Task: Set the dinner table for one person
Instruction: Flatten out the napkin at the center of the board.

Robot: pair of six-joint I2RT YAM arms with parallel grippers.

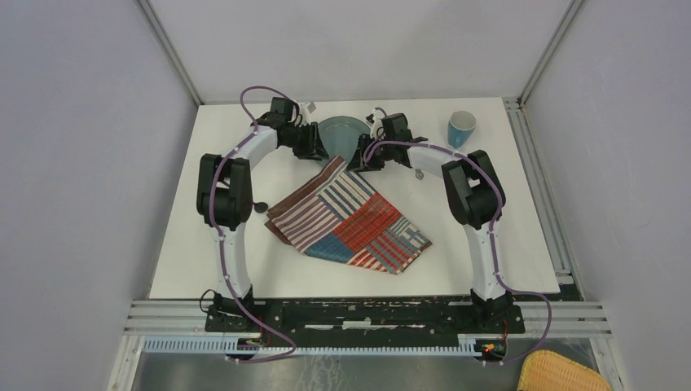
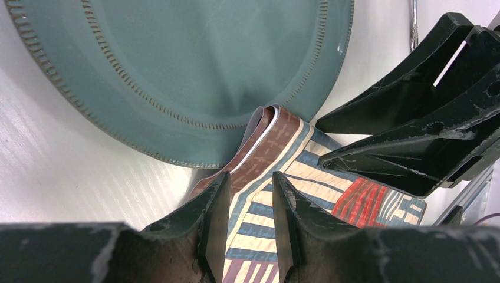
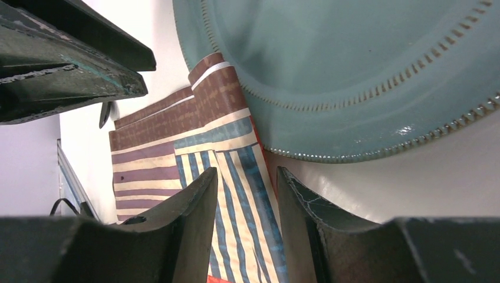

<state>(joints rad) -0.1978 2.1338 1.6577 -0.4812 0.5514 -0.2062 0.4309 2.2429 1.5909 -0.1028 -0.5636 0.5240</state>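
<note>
The dinner table (image 1: 204, 244) is a white top. A striped patchwork placemat (image 1: 350, 216) lies on it, turned like a diamond. Its far corner (image 2: 265, 121) curls up against the rim of a teal plate (image 1: 338, 129) at the back middle. My left gripper (image 1: 314, 147) (image 2: 250, 177) hovers over that corner from the left, open by a narrow gap, with cloth showing below between its fingers. My right gripper (image 1: 356, 159) (image 3: 247, 172) faces it from the right, also open over the striped cloth (image 3: 177, 147) beside the plate (image 3: 354, 71). Neither holds anything.
A blue cup (image 1: 461, 129) stands at the back right. A small metal utensil (image 1: 420, 173) lies right of the plate, and a small dark object (image 1: 259, 208) lies left of the placemat. Metal rails (image 1: 538, 195) edge the table. A yellow woven basket (image 1: 562, 371) sits below the front right corner.
</note>
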